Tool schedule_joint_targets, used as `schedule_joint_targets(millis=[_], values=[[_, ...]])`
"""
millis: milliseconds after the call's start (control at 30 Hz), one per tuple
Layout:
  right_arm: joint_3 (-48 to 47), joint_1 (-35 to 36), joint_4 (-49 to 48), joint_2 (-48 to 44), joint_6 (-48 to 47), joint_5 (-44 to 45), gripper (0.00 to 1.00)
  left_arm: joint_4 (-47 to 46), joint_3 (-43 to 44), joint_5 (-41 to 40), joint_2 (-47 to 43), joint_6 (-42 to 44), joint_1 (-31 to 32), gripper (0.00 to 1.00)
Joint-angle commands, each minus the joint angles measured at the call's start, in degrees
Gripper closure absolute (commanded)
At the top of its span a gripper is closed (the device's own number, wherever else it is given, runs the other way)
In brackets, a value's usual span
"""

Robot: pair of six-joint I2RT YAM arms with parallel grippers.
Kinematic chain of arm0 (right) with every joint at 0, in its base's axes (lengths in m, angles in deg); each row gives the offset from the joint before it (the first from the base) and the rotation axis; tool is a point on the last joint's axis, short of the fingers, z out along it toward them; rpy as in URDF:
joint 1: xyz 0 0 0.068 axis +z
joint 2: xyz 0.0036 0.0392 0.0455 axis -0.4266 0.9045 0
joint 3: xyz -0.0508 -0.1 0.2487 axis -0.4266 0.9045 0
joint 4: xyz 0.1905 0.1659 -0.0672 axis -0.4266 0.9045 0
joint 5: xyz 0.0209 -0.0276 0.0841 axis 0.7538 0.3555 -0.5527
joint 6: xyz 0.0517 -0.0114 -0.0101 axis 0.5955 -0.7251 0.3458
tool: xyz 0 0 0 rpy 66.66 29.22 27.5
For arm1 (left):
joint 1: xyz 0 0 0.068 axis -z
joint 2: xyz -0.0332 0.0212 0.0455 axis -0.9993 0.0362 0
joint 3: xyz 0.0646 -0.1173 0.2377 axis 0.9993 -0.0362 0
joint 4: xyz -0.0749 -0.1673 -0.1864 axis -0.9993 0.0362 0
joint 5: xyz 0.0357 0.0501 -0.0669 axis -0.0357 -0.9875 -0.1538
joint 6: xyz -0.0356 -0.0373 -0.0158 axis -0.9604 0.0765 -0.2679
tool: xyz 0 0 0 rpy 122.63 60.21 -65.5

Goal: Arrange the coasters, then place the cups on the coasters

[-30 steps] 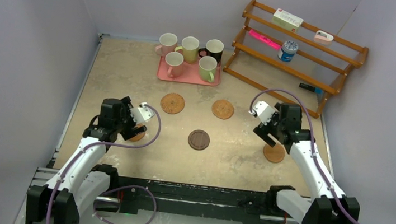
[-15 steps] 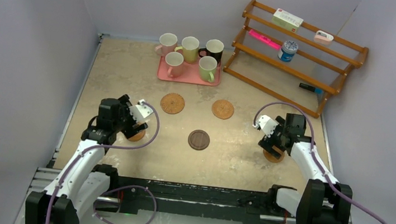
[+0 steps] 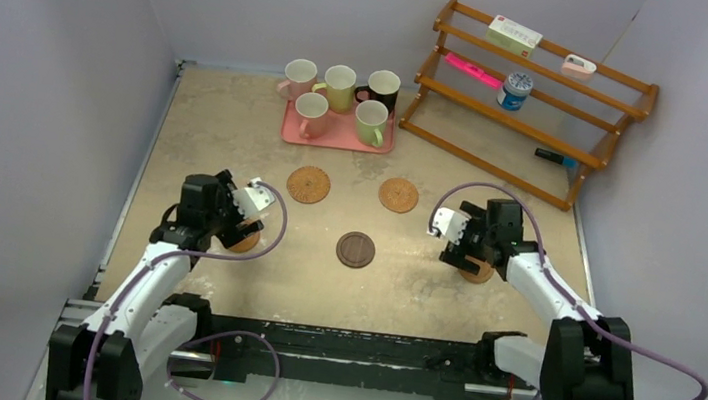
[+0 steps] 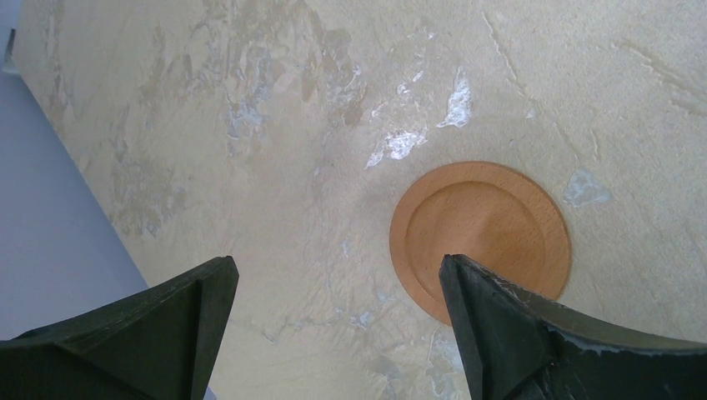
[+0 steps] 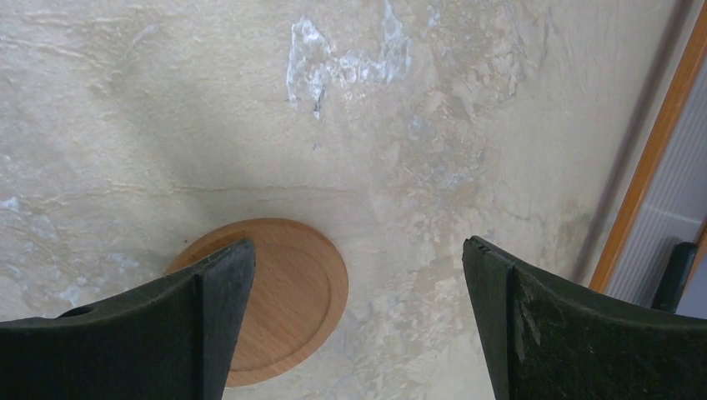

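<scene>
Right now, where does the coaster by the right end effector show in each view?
Top external: coaster right of centre, partly hidden by the right end effector.
Right wrist: lower left, partly behind a finger.
Left wrist: not in it; that is another coaster.
Shared landmark: the mottled tan table.

I'm driving this from a lab test cell, not a home or kitchen. Plain grey walls [image 3: 42, 74] box in a mottled beige tabletop [image 3: 226, 135] on three sides. The left arm [image 3: 144, 282] and right arm [image 3: 546, 287] are bolted to a black rail [image 3: 343, 345] at six o'clock, with purple cables [image 3: 270, 241] looping off them. The props look staged: a pink tray [image 3: 337, 140] of mugs [image 3: 340, 86] at twelve o'clock, and a wooden rack [image 3: 532, 100] with a few odd items at two o'clock.
</scene>
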Motion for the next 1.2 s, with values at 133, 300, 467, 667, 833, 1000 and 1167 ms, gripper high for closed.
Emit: schedule_joint_targets(millis=[133, 300, 467, 667, 833, 1000, 1167], values=[[1.75, 3.98, 3.31, 5.08, 1.94, -6.43, 0.02, -1.34, 0.51, -0.95, 0.34, 1.23, -0.38, 0.00], [1.89, 6.90, 4.37, 3.84, 2.11, -8.52, 0.02, -1.52, 0.60, -1.65, 0.16, 1.68, -0.38, 0.00], [0.78, 9.67, 3.57, 4.75, 3.85, -8.50, 0.02, -1.28, 0.83, -1.97, 1.44, 1.92, -0.38, 0.00], [0.30, 10.70, 2.67, 5.71, 4.57, -8.80, 0.02, -0.94, 0.15, -3.92, 2.19, 3.76, -0.38, 0.00], [0.24, 11.95, 2.36, 5.58, 5.34, -8.73, 0.02, -0.63, -0.22, -5.45, 2.40, 4.93, -0.36, 0.00], [-0.22, 12.54, 1.85, 5.48, 5.88, -8.88, 0.02, -0.57, -0.38, -6.19, 3.40, 5.51, -0.38, 0.00], [-1.01, 13.77, 2.05, 5.99, 6.50, -8.87, 0.02, -0.70, -0.81, -6.21, 3.94, 5.91, -0.38, 0.00]])
